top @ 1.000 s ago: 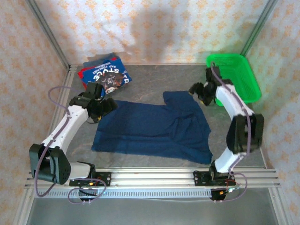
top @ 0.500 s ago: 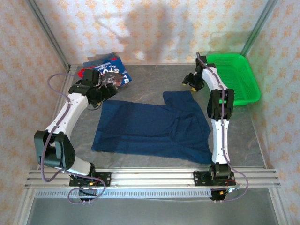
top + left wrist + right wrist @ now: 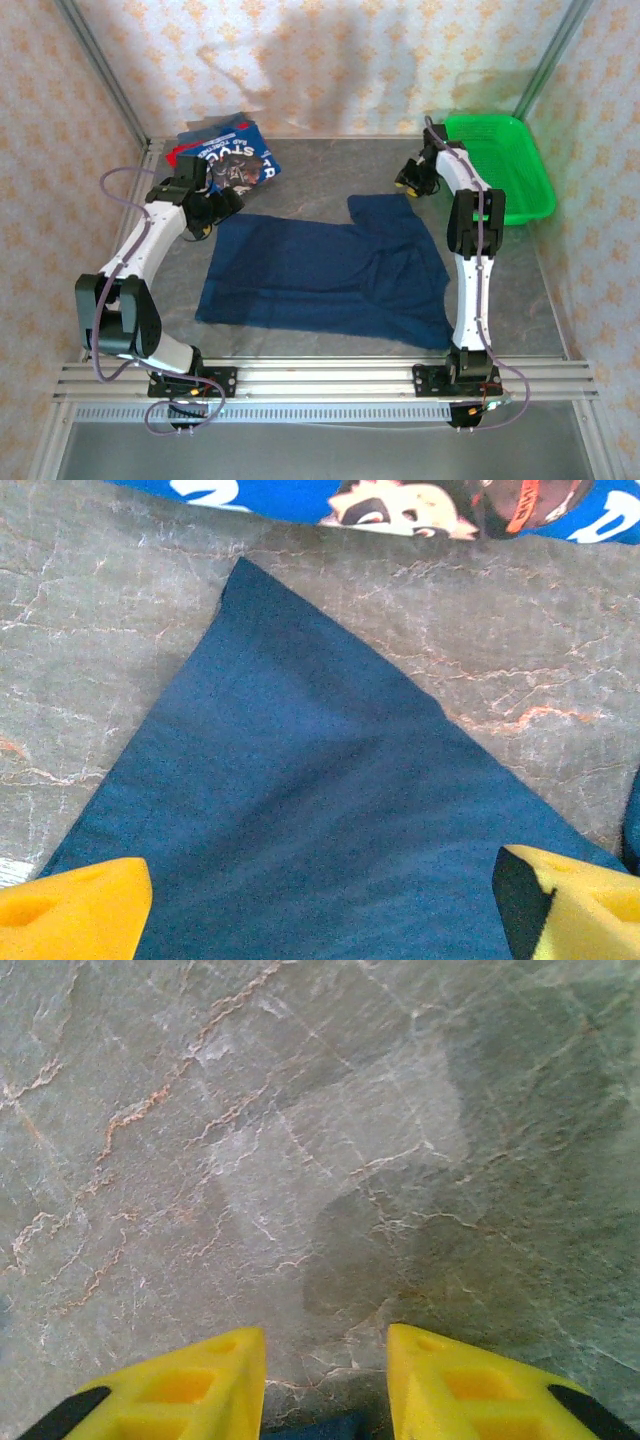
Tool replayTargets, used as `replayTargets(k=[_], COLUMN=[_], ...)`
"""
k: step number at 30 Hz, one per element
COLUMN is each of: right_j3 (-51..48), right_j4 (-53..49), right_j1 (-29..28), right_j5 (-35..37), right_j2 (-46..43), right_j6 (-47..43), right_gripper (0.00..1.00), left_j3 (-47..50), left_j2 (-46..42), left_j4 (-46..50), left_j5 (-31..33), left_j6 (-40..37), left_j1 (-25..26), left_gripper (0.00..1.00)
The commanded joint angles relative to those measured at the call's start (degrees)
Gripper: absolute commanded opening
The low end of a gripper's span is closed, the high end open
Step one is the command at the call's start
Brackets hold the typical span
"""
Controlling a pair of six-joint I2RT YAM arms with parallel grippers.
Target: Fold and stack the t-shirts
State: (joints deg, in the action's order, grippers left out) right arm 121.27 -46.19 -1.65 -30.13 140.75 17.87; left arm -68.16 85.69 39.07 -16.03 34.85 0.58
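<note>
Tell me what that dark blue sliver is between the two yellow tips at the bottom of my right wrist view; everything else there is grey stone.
Observer: It belongs to a navy t-shirt spread flat on the table. The right end effector is at the far edge of its sleeve.
Operator: Is the other arm doing anything?
Observer: The left end effector is open over the shirt's far left corner.
Operator: Any other clothes around?
Observer: Yes, folded blue and red shirts with white lettering lie in the table's far left corner.
</note>
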Motion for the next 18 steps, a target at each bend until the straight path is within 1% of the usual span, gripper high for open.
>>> replayTargets(k=[1, 6, 9, 10, 14, 18], right_j3=[-1.2, 0.2, -0.6, -0.9, -1.6, -3.1], right_j4=[-1.1, -1.8, -1.8, -1.8, -1.6, 1.0], right_j1=[-2.3, -2.7, -2.7, -2.7, -2.5, -2.5], right_j5=[-8.3, -10.4, -9.6, -9.3, -5.9, -2.5], right_j2=[0.5, -0.4, -1.4, -1.7, -3.2, -5.6], right_j6=[1.5, 0.7, 0.6, 0.6, 0.1, -0.2], right_gripper=[0.28, 0.10, 0.01, 0.00, 0.00, 0.00], left_j3=[1.3, 2.1, 2.2, 2.2, 1.8, 1.5], left_j2=[0.9, 1.1, 1.5, 1.7, 2.6, 3.6], left_j4=[-1.3, -1.4, -1.2, -1.2, -0.9, -0.8], left_j5=[1.4, 1.7, 1.8, 1.7, 1.8, 1.4], left_j6=[-0.4, -1.0, -1.5, -1.7, -2.4, -3.1], left_j1=[-0.6, -0.7, -0.8, -1.0, -1.1, -1.2], left_gripper=[0.89, 0.89, 0.89, 0.89, 0.89, 0.89])
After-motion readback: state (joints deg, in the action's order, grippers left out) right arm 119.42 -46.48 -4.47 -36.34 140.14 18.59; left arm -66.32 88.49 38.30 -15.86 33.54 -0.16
